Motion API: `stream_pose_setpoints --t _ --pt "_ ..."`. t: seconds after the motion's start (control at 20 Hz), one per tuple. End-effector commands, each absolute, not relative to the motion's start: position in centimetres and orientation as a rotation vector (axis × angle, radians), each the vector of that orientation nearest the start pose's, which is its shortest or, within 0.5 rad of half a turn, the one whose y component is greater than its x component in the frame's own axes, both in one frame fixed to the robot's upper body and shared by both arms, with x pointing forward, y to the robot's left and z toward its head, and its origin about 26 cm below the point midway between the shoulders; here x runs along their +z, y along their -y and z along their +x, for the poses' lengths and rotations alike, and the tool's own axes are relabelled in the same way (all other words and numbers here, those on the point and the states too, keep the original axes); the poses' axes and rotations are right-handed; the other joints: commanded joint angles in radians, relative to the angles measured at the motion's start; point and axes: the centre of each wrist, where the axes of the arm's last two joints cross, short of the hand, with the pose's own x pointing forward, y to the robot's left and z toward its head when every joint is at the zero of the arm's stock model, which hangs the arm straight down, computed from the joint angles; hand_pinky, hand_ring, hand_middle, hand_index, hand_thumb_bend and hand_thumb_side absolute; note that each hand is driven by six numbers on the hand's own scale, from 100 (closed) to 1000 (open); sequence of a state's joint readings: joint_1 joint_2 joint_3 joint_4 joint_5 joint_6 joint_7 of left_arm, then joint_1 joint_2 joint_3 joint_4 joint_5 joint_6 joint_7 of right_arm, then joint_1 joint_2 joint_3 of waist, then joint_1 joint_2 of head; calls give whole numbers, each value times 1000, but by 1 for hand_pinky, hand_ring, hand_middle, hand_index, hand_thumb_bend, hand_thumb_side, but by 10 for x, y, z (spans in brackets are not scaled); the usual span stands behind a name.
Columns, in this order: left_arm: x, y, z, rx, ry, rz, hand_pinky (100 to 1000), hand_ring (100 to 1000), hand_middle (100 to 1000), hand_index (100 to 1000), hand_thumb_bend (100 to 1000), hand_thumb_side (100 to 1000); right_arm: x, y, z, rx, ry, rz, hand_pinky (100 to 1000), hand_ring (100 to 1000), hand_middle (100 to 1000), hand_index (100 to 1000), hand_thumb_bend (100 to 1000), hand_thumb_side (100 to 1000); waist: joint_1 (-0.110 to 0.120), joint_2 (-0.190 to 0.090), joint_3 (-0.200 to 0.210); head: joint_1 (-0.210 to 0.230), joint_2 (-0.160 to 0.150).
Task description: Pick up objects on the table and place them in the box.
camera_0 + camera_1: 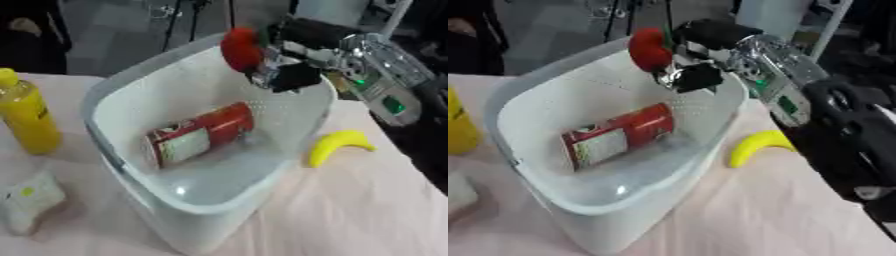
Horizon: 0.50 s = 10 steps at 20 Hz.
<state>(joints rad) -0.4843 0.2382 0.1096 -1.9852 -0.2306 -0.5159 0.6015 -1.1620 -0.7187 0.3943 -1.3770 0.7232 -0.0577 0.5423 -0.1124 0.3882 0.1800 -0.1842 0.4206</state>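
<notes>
Right hand [284, 70]: fingers curled around a red object [239, 48], which you hold above the far rim of the box [131, 165].
Box: white, perforated walls, centre of the tabletop [350, 215].
Red can [200, 134]: lying on its side on the box floor, pale label showing.
Banana [338, 144]: yellow, on the tabletop just right of the box.
Yellow bottle [26, 112]: upright, left of the box.
Small white packet [31, 200]: on the tabletop, near left corner.
Left hand: you have it outside both views.

Red can [203, 134] lying in white box [131, 90]; banana [337, 145] beside.
</notes>
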Motion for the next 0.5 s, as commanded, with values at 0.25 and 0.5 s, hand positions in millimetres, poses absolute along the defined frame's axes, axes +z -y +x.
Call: stream_pose_setpoints --t 0.25,0.5 --pt "258 -255 311 -430 -3105 -432 668 579 603 741 100 1000 397 231 403 -2389 -2204 1612 1000 1000 925 1000 316 917 9 -23 0 3 -6" --pt "258 -255 311 -429 -3105 -431 667 579 603 741 100 1000 399 232 403 -2371 -2211 1623 1000 1000 911 1000 327 878 11 -24 -1 2 -7"
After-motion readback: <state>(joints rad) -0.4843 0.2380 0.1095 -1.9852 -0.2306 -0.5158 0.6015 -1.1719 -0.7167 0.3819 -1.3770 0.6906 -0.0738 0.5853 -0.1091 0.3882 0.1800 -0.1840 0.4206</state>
